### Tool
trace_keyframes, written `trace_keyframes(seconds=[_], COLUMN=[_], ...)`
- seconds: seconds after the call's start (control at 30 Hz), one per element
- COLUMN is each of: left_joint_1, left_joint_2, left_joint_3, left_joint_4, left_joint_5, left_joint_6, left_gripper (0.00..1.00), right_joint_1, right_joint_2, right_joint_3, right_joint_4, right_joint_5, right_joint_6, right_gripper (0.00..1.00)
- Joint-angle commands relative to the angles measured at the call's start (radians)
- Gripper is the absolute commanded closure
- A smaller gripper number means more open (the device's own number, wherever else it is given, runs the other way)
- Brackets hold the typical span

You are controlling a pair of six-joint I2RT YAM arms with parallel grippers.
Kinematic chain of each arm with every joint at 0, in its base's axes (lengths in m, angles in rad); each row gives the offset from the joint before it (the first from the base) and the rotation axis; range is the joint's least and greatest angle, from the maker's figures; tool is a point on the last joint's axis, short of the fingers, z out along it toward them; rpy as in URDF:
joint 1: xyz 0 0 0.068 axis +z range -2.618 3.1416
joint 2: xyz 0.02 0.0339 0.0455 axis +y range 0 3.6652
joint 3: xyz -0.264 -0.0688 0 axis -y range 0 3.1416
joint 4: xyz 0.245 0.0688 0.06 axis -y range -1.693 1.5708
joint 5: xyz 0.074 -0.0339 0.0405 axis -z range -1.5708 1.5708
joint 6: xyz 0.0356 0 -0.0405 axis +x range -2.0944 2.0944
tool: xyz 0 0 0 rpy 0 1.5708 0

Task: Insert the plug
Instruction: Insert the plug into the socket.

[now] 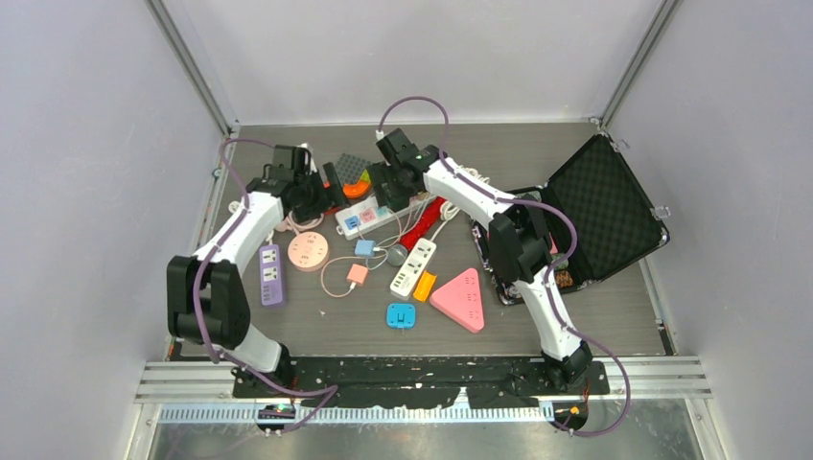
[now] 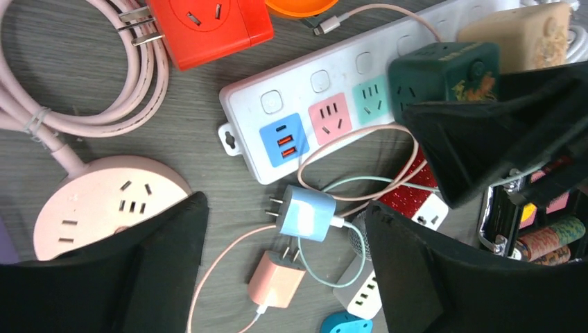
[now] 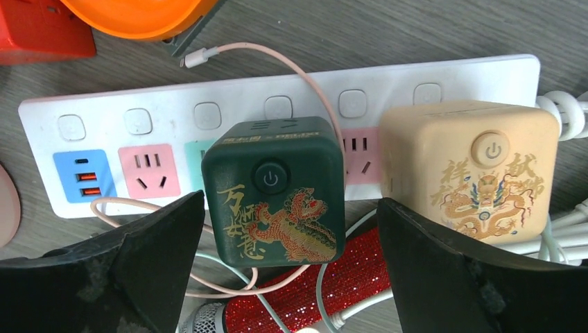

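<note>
A long white power strip [image 3: 173, 114] lies across the table, also seen as the power strip [image 1: 379, 216] from above. A dark green cube plug [image 3: 277, 198] with a dragon print stands on the strip's middle sockets. A beige cube plug [image 3: 471, 166] stands beside it to the right. My right gripper [image 3: 289, 229] is open, its jaws on either side of the green cube without touching it. My left gripper [image 2: 286, 208] is open over a small blue charger [image 2: 308, 214] and a pink charger [image 2: 277, 277] lying loose on the table.
A red cube socket [image 2: 208, 24], a round pink socket [image 2: 104, 201] and its coiled cable [image 2: 90, 90] lie left. A red glitter microphone [image 3: 326, 291] lies under thin cables. An open black case [image 1: 599, 206], pink triangle socket [image 1: 462, 299] and purple strip [image 1: 271, 273] lie around.
</note>
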State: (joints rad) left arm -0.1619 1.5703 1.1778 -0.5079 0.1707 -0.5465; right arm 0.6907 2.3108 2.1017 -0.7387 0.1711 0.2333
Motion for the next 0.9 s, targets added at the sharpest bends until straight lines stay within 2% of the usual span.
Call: trace_keyframes(seconds=[0.0,0.07,0.17,0.23,0.63,0.83,0.87], left_joint_1=[0.000,0.000,0.003,0.008,0.021,0.021,0.021], left_joint_2=[-0.089,-0.109,-0.130,-0.134,-0.117,-0.106,-0.105], left_joint_3=[0.003,-0.010,-0.025,-0.033,-0.075,-0.080,-0.081], left_joint_4=[-0.036,-0.039,-0.038,-0.040,-0.032,-0.028,-0.027], left_joint_5=[-0.037,-0.037,-0.044,-0.042,-0.019,-0.017,-0.018], left_joint_6=[0.065,0.068,0.073,0.075,0.082,0.083,0.081], left_gripper=[0.13,0.10,0.09,0.09,0.10,0.11,0.11], right_joint_1=[-0.016,-0.016,-0.016,-0.016,-0.011,-0.001,-0.001], right_joint_2=[-0.046,-0.052,-0.046,-0.048,-0.093,-0.096,-0.095], right_joint_3=[-0.016,-0.026,-0.007,-0.005,-0.038,-0.040,-0.041], right_joint_4=[0.001,0.018,0.015,0.015,0.048,0.048,0.046], right_joint_5=[-0.024,-0.028,-0.026,-0.019,-0.003,0.005,0.006], right_joint_6=[-0.012,-0.025,-0.037,-0.040,-0.082,-0.110,-0.112], right_gripper=[0.02,0.07,0.25,0.29,0.24,0.39,0.46])
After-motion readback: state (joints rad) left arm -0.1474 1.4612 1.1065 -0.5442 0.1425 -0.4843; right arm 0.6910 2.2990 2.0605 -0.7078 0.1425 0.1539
